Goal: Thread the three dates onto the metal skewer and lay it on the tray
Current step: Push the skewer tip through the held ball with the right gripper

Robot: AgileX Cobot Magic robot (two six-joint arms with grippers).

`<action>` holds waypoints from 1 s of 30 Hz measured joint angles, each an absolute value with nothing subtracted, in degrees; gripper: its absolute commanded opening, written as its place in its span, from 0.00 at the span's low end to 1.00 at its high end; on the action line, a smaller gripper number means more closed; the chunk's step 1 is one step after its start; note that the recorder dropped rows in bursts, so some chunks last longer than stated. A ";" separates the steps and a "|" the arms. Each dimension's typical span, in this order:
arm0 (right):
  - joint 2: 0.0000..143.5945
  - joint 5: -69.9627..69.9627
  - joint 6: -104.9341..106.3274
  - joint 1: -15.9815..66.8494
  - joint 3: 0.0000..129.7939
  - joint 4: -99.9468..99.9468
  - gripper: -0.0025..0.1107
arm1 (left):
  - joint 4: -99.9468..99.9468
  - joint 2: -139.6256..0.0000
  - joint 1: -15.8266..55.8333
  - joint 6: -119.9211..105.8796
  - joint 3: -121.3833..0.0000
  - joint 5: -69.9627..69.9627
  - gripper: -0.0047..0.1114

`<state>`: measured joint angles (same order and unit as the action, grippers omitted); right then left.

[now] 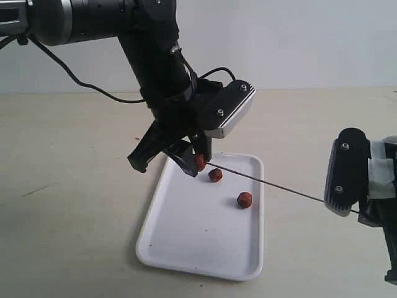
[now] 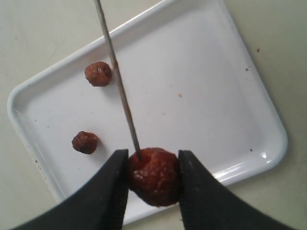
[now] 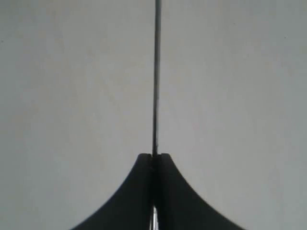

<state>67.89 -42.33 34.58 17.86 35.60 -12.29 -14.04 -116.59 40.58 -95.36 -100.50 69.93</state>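
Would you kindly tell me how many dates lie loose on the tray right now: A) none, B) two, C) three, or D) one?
B: two loose dates lie on the tray, while the third date sits pinched in the left gripper against the tip of the metal skewer.

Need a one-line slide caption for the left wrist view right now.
Left gripper pinches one date, skewer tip meeting it, while two loose dates lie on the white tray.

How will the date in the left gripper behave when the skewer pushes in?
Likely soft yet grippable: the date looks wrinkled, pinched between the fingers. Roundish, so it may rotate off-axis. The skewer, thin and held at its far end, might flex.
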 measured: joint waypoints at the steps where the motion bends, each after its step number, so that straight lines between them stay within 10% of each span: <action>1: 67.97 -42.33 34.58 17.86 35.74 -12.29 0.02 | -14.04 -116.59 40.58 -95.36 -100.50 69.93 0.34; 30: 71.43 -35.50 41.73 17.97 36.67 -0.62 0.02 | -15.33 -116.59 40.58 -95.99 -100.50 69.93 0.34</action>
<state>71.43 -35.50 41.73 17.97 36.67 -0.62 -15.33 -116.59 40.58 -95.99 -100.50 69.93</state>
